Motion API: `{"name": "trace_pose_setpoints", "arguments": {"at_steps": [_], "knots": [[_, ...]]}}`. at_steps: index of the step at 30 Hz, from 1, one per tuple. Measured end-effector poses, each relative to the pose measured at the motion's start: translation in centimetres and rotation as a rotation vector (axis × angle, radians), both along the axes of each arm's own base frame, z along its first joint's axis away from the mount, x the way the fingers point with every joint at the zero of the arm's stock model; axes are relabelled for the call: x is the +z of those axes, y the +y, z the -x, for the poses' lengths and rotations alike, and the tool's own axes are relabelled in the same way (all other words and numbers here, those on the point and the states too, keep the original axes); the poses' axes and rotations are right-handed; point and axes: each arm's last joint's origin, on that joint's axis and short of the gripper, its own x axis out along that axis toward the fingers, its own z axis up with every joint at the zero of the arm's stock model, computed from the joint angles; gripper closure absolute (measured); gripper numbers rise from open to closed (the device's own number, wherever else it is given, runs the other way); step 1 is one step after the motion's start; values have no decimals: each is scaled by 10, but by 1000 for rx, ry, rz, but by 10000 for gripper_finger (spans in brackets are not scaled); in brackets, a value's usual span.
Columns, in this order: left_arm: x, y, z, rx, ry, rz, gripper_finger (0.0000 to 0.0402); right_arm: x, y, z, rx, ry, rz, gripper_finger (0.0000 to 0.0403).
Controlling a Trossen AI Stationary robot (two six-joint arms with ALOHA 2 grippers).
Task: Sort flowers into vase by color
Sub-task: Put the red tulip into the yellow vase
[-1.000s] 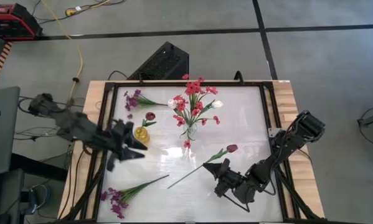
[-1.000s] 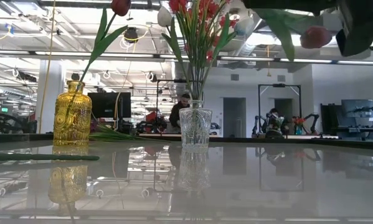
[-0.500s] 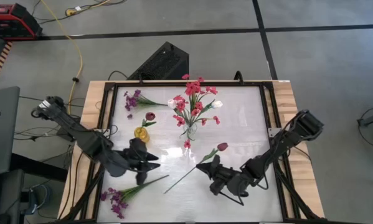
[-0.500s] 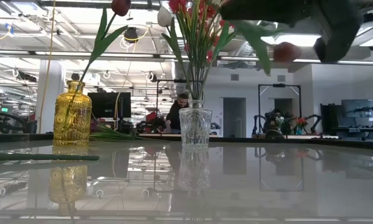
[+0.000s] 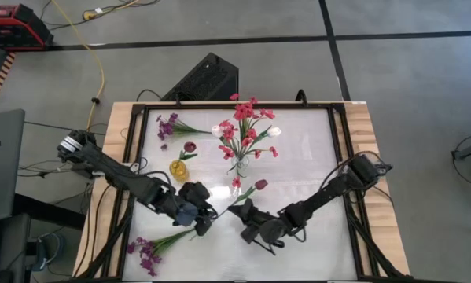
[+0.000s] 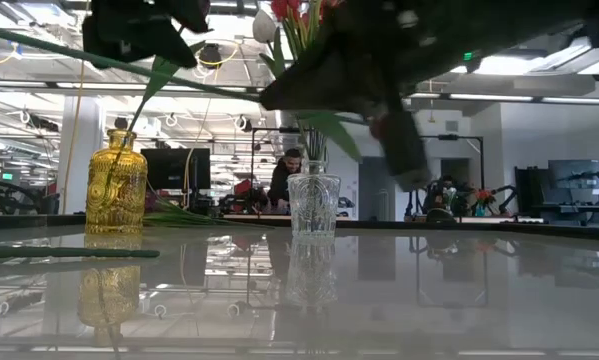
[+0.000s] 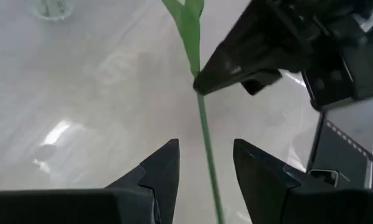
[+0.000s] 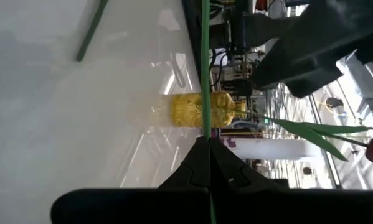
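A maroon-budded flower [image 5: 259,185] on a thin green stem [image 7: 203,124] hangs above the table's middle, with my right gripper [image 5: 237,211] shut on it. My left gripper [image 7: 205,165] is open. Its two fingers stand on either side of the stem's lower part without touching it. A yellow vase [image 5: 178,168] holds one maroon bud. A clear glass vase [image 5: 241,166] holds red flowers and white buds. Two purple sprigs lie on the table, one at the far left [image 5: 169,124] and one at the near left [image 5: 147,251]. My right gripper pinches the stem between its two shut fingertips, just below the leaves [image 7: 197,79]. The fingers come nearly level from the table's right and lie across the stem. The flower is clear of the table, its bud toward the far right and its bare end toward my left gripper.
Both vases stand just beyond the two grippers. The near-left purple sprig's stem [image 5: 184,233] lies right below my left gripper. A black frame [image 5: 219,107] rims the white tabletop. People and equipment show in the room behind.
My right gripper has carried the maroon-budded flower toward the table's left and a little down, keeping it clear of the table. My left gripper has come down and toward the table's right and near edge, rolling as it went, until its open fingers stand about the stem.
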Motion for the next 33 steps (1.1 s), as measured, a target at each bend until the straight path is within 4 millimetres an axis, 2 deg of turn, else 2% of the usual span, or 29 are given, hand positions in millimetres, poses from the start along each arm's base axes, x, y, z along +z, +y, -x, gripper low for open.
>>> {"name": "trace_pose_setpoints", "arguments": {"at_steps": [6,13,21,25,30,33], "knots": [[-13,4,-9,1,57,6,262,-2,5,-16,-4,10,50,385],[-26,1,-14,-24,110,13,262,1,1,-20,-13,-2,44,385],[-27,1,-15,-53,117,14,268,1,2,-20,-3,-6,37,385],[-27,1,-14,-63,118,7,307,1,2,-20,-3,-5,38,381],[-27,1,-14,-95,118,-21,388,1,2,-20,-5,-16,19,363],[-27,1,-14,-96,117,-24,396,1,3,-20,-4,-19,14,348]]}}
